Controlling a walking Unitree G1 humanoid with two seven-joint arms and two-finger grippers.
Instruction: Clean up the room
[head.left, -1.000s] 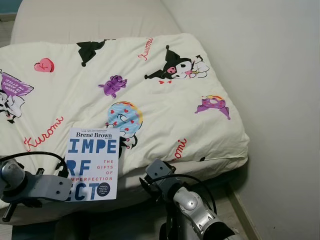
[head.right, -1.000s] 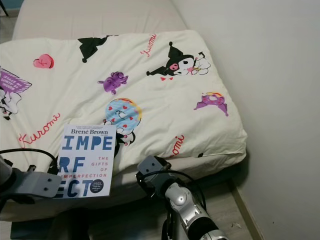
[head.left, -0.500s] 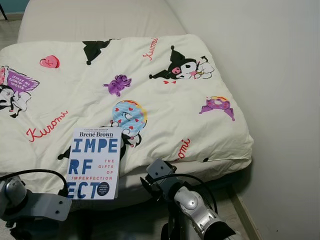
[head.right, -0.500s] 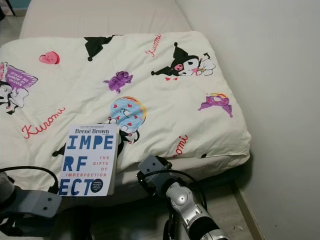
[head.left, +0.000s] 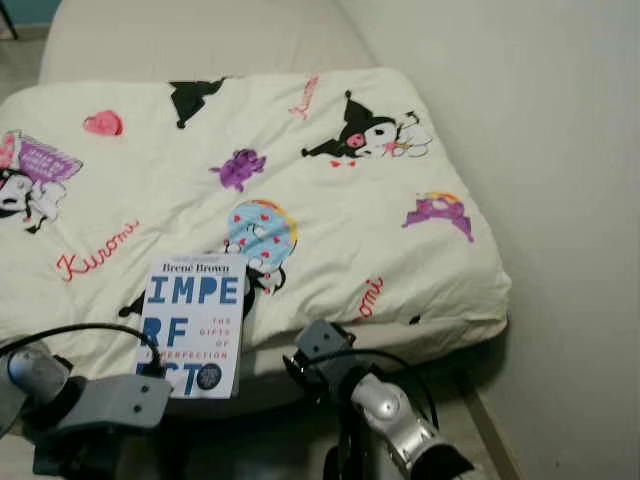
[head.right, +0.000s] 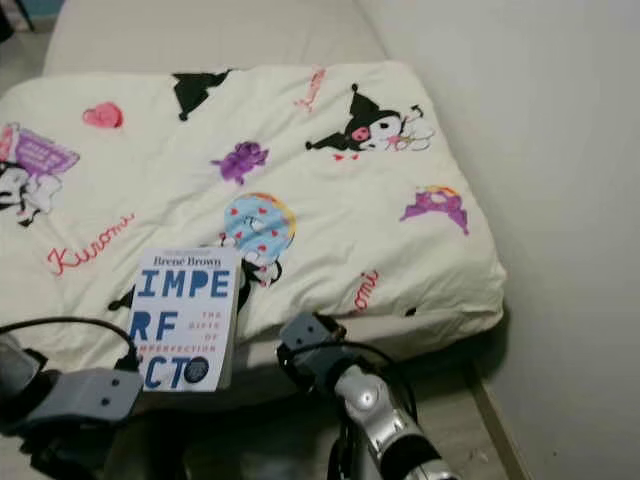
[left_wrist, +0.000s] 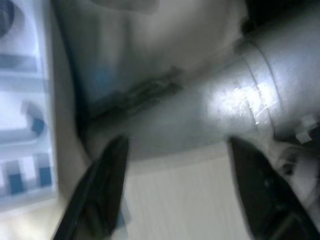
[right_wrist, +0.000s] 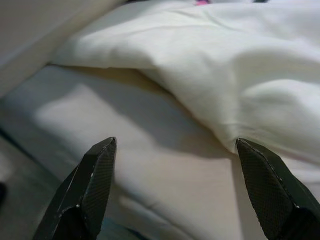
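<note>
Book: a white book (head.left: 193, 325) with big blue letters is laid flat on the bed, near the front edge, on the robot's left side. Its lower corner is hidden behind the left arm.
Blanket: a cream blanket (head.left: 300, 190) with cartoon pictures and red words is spread over the bed. The book is laid on top of it.
Bed: a pale mattress (head.left: 200, 40) is seen past the blanket's far end.
Left claw: the left claw (left_wrist: 175, 195) is held low by the bed's front edge, just beside the book. Its two black fingers (left_wrist: 102, 190) are spread apart, and nothing is held between them.
Right claw: the right claw (right_wrist: 175, 185) is pointed at the bed's side, under the blanket's edge. Its fingers (right_wrist: 92, 190) are wide apart, and nothing is held.
Wall: a plain light wall (head.left: 560, 200) is seen on the robot's right, next to the bed.
</note>
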